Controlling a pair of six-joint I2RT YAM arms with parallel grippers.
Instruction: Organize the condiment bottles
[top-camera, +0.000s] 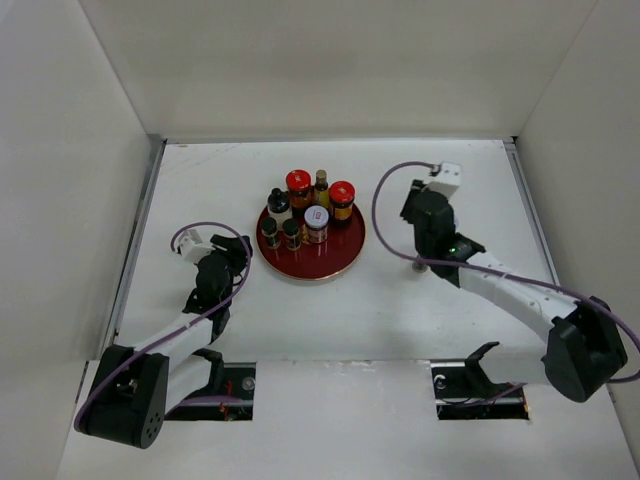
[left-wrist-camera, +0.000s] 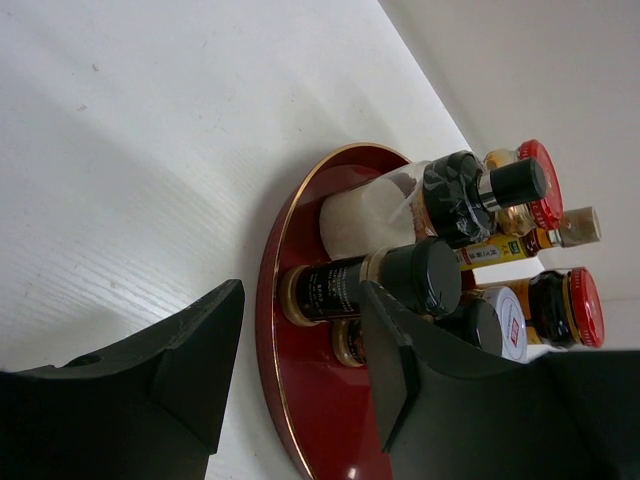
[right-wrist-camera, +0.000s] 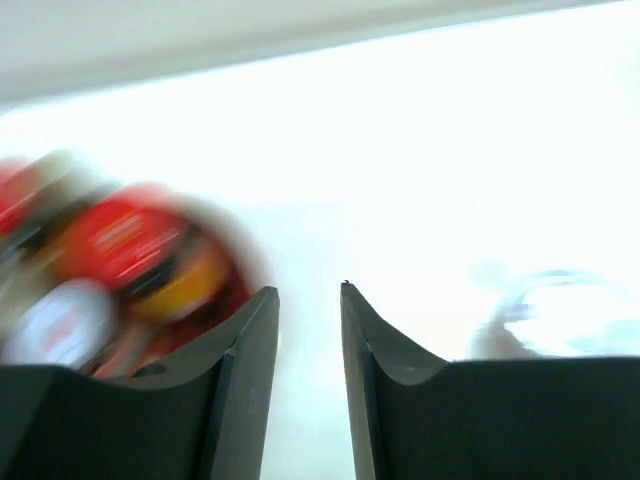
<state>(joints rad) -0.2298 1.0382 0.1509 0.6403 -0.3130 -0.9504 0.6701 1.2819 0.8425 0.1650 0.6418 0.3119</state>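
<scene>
Several condiment bottles stand together on the round red tray (top-camera: 335, 262): two red-capped jars (top-camera: 298, 182) (top-camera: 342, 192), a slim amber bottle (top-camera: 321, 185), a white black-capped bottle (top-camera: 279, 205), two black-capped spice jars (top-camera: 270, 233) (top-camera: 291, 234) and a light-lidded jar (top-camera: 317, 222). My left gripper (top-camera: 238, 250) is open and empty at the tray's left rim. In the left wrist view its jaws (left-wrist-camera: 302, 287) straddle the rim (left-wrist-camera: 272, 340), just short of a spice jar (left-wrist-camera: 400, 280). My right gripper (top-camera: 411, 207) is right of the tray, slightly open and empty (right-wrist-camera: 308, 290). Its view is blurred, with a red-capped jar (right-wrist-camera: 130, 240) at the left.
White walls enclose the table on the left, back and right. A purple cable loops above each arm. Two dark slots sit in the near table edge by the arm bases.
</scene>
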